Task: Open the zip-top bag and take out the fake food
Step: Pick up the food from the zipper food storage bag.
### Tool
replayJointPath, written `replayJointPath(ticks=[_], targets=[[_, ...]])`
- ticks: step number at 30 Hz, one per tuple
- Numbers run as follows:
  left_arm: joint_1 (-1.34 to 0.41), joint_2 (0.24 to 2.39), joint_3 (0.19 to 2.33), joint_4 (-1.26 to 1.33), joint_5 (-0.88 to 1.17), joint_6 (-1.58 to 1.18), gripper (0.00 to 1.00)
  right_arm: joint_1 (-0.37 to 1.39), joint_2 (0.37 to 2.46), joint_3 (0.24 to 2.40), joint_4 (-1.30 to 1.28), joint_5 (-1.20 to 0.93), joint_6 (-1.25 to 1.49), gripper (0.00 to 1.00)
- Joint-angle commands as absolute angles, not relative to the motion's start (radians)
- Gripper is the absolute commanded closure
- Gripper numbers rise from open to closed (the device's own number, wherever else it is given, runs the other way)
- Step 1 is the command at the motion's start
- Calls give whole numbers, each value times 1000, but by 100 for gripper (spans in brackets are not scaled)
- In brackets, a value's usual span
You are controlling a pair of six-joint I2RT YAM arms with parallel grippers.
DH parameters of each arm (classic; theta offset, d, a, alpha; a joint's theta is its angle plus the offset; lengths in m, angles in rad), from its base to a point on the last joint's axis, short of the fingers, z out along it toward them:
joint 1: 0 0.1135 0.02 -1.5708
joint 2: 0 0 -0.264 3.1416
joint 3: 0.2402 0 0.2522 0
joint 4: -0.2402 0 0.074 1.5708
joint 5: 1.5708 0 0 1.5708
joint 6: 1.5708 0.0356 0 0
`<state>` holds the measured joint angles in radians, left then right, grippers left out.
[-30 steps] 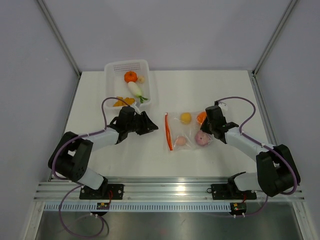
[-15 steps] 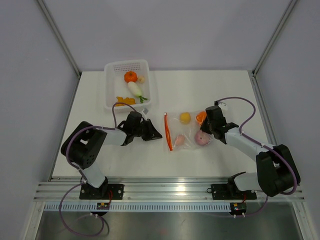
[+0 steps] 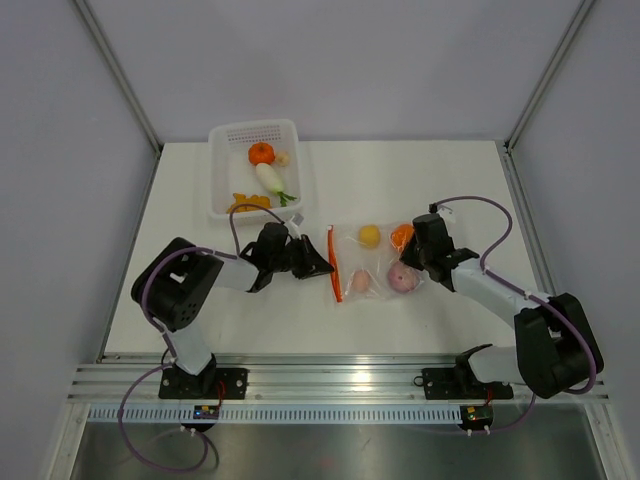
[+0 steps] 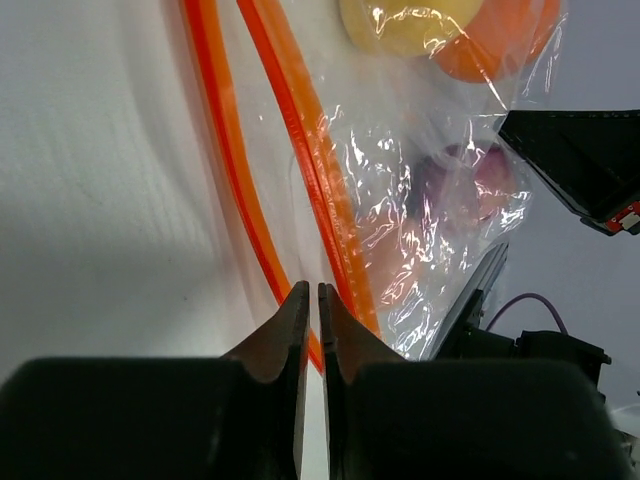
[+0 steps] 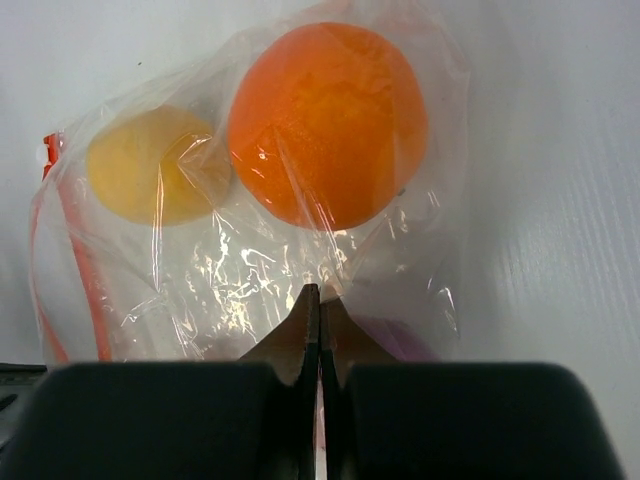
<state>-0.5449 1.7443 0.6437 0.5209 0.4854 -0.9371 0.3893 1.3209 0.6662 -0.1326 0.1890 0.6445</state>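
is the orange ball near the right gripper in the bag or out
In: crinkled film of the zip-top bag covers the orange ball.

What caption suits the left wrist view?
Left claw shut at the zip-top bag's orange zipper strips, with fake food visible through the clear plastic.

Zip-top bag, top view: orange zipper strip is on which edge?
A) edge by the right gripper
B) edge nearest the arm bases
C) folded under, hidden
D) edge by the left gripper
D: the zipper strip runs along the zip-top bag's edge beside the left gripper; the right gripper is at the opposite edge.
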Motion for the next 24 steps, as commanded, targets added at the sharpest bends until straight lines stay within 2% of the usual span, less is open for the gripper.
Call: replayJointPath(ticks=[1,9,12,20,24], targets=[[-560,1815,686,646,552,-988,92,382,1287,661,-94,183,657,100],[-571,1862,689,738,597,-1055,91,382,1292,661,-86,166,657,100],[-571,1868,678,813,636,-1107,83,382,1293,660,-83,160,658,100],[-577,1894,646,1048,701,-1227,81,383,1285,653,-80,153,658,100],[-578,1873,640,1046,701,-1207,80,382,1281,652,-81,155,660,100]])
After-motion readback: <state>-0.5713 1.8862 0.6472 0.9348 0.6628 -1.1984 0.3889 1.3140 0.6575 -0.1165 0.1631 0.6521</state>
